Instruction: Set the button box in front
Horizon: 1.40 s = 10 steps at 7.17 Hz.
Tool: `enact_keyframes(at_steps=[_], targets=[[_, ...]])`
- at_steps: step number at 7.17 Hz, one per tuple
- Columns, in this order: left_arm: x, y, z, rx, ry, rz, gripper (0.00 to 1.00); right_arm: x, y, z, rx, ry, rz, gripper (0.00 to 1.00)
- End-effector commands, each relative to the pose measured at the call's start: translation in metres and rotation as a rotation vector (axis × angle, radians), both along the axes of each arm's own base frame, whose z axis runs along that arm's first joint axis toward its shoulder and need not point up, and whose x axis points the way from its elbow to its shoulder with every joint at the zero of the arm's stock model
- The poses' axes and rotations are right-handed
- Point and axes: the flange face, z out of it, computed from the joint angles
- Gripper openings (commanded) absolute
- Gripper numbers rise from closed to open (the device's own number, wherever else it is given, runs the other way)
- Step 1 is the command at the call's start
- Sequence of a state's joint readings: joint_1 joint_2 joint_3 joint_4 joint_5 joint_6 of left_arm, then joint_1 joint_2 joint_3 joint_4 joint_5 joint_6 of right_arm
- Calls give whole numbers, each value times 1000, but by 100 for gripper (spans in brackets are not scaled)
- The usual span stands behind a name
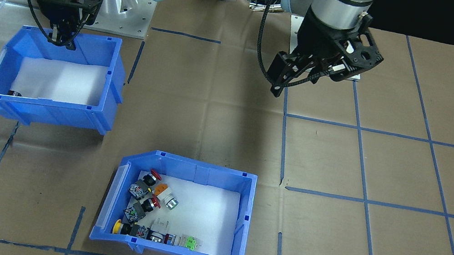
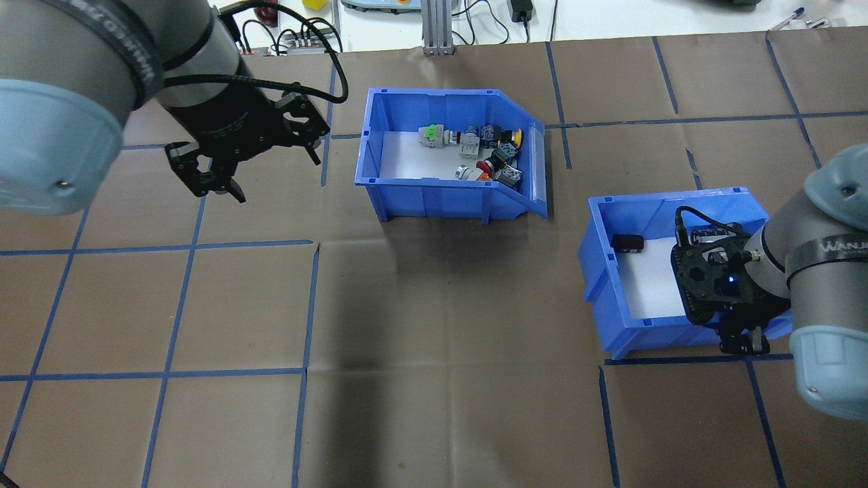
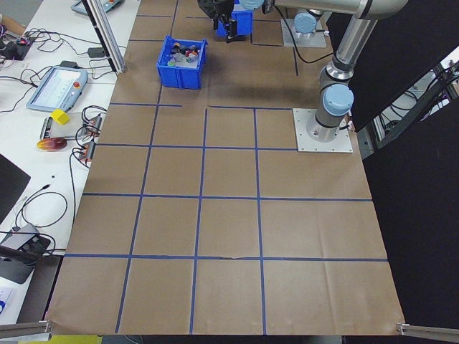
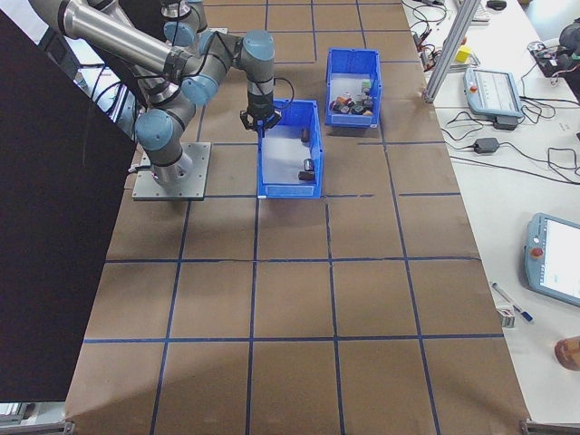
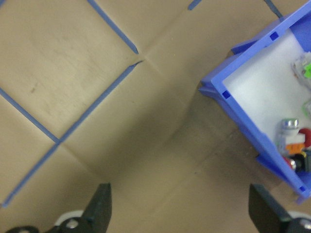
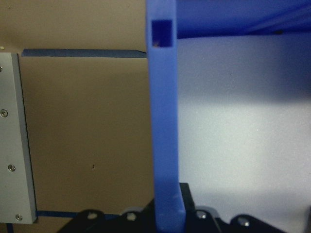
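The button box (image 1: 241, 222) is a blue bin with a white liner and several colourful push-buttons (image 1: 147, 206). It stands on the brown paper, and the overhead view shows the button box (image 2: 434, 196) toward the table's far side. My left gripper (image 2: 271, 173) hovers open beside it, over bare paper, with the fingers (image 5: 99, 208) wide apart and nothing between them. A second blue bin (image 2: 603, 271) holds a dark part (image 2: 627, 242). My right gripper (image 1: 61, 40) is shut on the wall of that bin (image 6: 165, 121) nearest the robot, and the bin looks tipped.
Blue tape lines grid the paper. Grey arm base plates (image 1: 135, 15) sit at the robot's side. An aluminium post (image 2: 432, 27) and cables (image 2: 298, 41) lie past the far edge. A teach pendant (image 4: 494, 91) rests on the side bench.
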<state>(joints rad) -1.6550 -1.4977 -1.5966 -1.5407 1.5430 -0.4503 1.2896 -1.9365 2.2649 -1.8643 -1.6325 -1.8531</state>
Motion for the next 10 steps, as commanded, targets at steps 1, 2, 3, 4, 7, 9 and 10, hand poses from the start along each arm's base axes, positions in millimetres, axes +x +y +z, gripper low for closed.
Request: enact_keyframes(at_steps=[1, 2, 3, 4, 7, 9, 10], targets=[[37, 9, 22, -47, -43, -347, 99, 14, 11, -7, 17, -17, -51, 6], [42, 8, 22, -48, -55, -449, 99, 34, 17, -13, 24, -16, -17, 6], [43, 10, 24, -49, -62, -456, 99, 63, 23, -14, 13, -7, -17, 6], [44, 10, 21, -54, -57, -463, 99, 93, 34, -14, 5, -1, 3, 6], [55, 26, 14, -45, -62, -544, 99, 171, 66, -7, -84, -9, -14, 7], [82, 21, 5, -27, -58, -482, 99, 210, 67, -10, -123, -27, -33, 7], [91, 20, 6, -25, -66, -464, 99, 242, 65, -13, -116, -17, -26, 7]])
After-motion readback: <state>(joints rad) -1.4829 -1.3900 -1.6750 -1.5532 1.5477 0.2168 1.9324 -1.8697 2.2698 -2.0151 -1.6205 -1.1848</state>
